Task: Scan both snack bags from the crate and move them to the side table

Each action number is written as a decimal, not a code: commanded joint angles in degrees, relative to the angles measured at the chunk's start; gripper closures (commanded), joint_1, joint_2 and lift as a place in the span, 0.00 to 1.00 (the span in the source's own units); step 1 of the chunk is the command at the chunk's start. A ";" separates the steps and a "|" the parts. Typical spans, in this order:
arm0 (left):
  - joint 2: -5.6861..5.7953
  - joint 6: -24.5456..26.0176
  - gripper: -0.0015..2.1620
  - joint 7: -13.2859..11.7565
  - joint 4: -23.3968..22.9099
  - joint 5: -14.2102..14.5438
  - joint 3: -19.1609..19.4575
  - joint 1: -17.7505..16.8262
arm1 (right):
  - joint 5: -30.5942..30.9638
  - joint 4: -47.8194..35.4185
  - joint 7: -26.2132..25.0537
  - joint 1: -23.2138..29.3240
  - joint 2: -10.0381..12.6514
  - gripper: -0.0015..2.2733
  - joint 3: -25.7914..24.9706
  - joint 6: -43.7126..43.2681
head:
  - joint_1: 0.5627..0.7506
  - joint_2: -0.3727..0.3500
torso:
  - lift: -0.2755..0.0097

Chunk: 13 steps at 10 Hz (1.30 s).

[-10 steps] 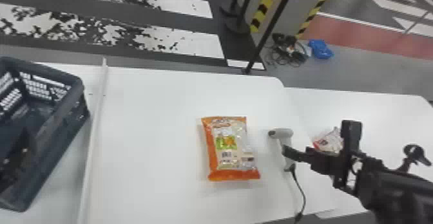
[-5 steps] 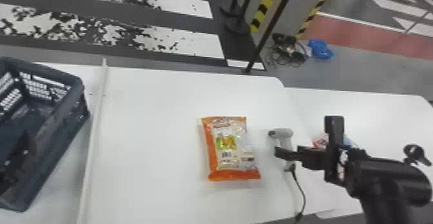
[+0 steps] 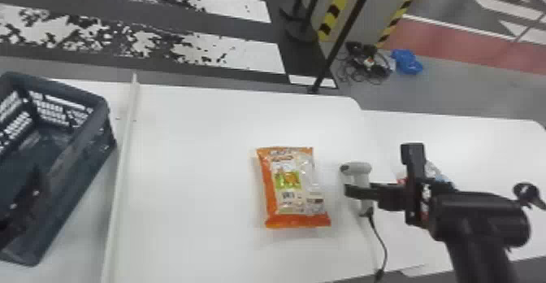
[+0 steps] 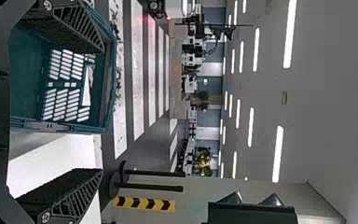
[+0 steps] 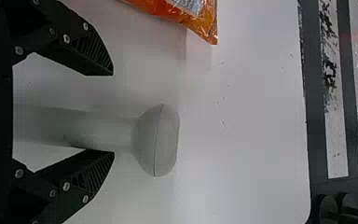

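Observation:
In the head view an orange snack bag (image 3: 291, 188) lies flat on the white table. My right gripper (image 3: 357, 190) is at the grey scanner (image 3: 359, 174) just right of that bag. The second snack bag (image 3: 438, 172) is partly hidden behind the right arm, on the side table (image 3: 479, 148). In the right wrist view my right gripper (image 5: 113, 113) stands open, with the scanner's handle (image 5: 98, 130) between its fingers. My left gripper (image 3: 24, 205) is over the crate (image 3: 77, 156) at the left; in the left wrist view the left gripper (image 4: 101, 112) is open, holding nothing, beside the crate (image 4: 28, 84).
A white rail (image 3: 122, 172) runs along the table between crate and bag. The scanner's cable (image 3: 381, 241) trails to the front edge. A black pole (image 3: 345, 34) stands beyond the table's far edge, near cables (image 3: 367, 60) and a blue item (image 3: 407, 62) on the floor.
The right gripper has shifted left to the scanner, and its arm has swung over so that it covers the bag on the side table differently. The orange bag and the scanner have stayed put.

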 commanded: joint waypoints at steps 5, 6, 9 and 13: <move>0.01 -0.18 0.04 -0.03 -0.33 0.00 -0.09 0.34 | 1.02 -0.12 -0.70 0.09 0.05 0.99 -0.64 -0.22 | 0.70 0.03 | 0.70; 0.09 -0.18 0.04 -0.03 -0.33 0.00 0.00 0.34 | 0.50 -1.88 -1.05 0.79 0.40 0.99 -1.35 0.48 | 0.70 0.03 | 0.70; 0.01 -0.18 0.04 -0.03 -0.06 0.00 0.00 0.17 | -1.70 -17.17 -3.25 8.96 3.47 0.99 -4.69 8.22 | 0.70 0.03 | 0.70; -0.08 -0.18 0.04 0.06 0.64 0.00 0.00 -0.36 | -1.70 -37.03 -3.34 19.60 9.36 0.99 -5.57 17.01 | 0.70 0.10 | 0.70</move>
